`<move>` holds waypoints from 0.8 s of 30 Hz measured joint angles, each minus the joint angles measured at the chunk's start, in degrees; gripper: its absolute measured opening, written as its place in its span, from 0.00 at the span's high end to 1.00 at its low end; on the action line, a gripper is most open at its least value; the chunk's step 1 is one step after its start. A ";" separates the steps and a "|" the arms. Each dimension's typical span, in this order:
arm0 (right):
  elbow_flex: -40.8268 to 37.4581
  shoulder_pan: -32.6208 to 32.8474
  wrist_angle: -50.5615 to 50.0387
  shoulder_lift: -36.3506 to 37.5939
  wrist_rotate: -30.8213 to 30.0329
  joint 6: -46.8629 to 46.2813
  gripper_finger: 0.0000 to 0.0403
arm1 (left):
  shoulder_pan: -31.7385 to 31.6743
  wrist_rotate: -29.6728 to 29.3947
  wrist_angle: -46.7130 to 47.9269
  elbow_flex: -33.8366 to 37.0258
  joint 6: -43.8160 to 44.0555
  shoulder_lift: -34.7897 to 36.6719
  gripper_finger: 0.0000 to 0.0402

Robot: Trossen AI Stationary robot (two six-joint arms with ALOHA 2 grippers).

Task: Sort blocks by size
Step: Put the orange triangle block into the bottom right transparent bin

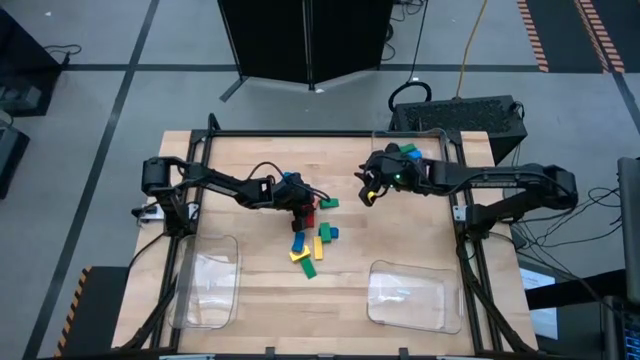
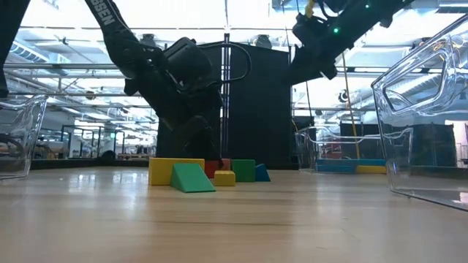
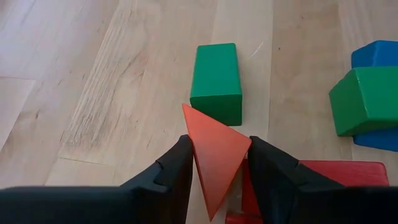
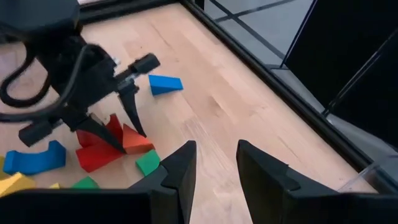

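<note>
The blocks (image 1: pixel 312 238) lie in a loose pile at the table's middle: yellow, green, blue and red ones. In the left wrist view a green block (image 3: pixel 216 81) lies just ahead of the fingers. My left gripper (image 1: pixel 303 207) is down at the far end of the pile, shut on an orange-red triangular block (image 3: pixel 217 149). My right gripper (image 1: pixel 368 192) hangs above the table to the right of the pile. In its own wrist view the right gripper (image 4: pixel 214 155) is open with nothing between its fingers. My left gripper pinches the orange-red triangular block by its two slanted sides (image 3: pixel 198 155) between the two fingers. The fingers (image 4: pixel 134 115) slant down at it from the table's left. The block sits low among red blocks (image 4: pixel 93 155); whether it is clear of the table I cannot tell.
A clear tray (image 1: pixel 205 285) stands at the near left and another (image 1: pixel 405 298) at the near right. A third tray (image 1: pixel 430 135) at the far right holds green and blue blocks (image 1: pixel 405 152). A lone blue block (image 4: pixel 165 84) lies beyond the pile.
</note>
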State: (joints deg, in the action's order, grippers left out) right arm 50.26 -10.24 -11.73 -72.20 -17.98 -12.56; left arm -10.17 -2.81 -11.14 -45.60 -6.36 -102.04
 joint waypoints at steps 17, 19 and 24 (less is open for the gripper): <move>0.02 4.70 6.25 -9.19 3.17 4.23 0.73 | 2.54 -0.24 2.04 0.07 -1.52 8.85 0.66; -0.01 4.70 6.77 -9.60 3.22 4.90 0.73 | 2.82 -0.24 3.08 0.04 -1.50 11.16 0.66; -0.08 4.78 5.30 -8.22 3.26 5.30 0.73 | 3.73 0.68 4.45 0.04 -0.04 13.99 0.66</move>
State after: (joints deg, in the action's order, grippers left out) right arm 50.18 -5.45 -6.43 -80.42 -14.72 -7.27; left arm -6.45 -2.13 -6.69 -45.56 -6.39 -88.05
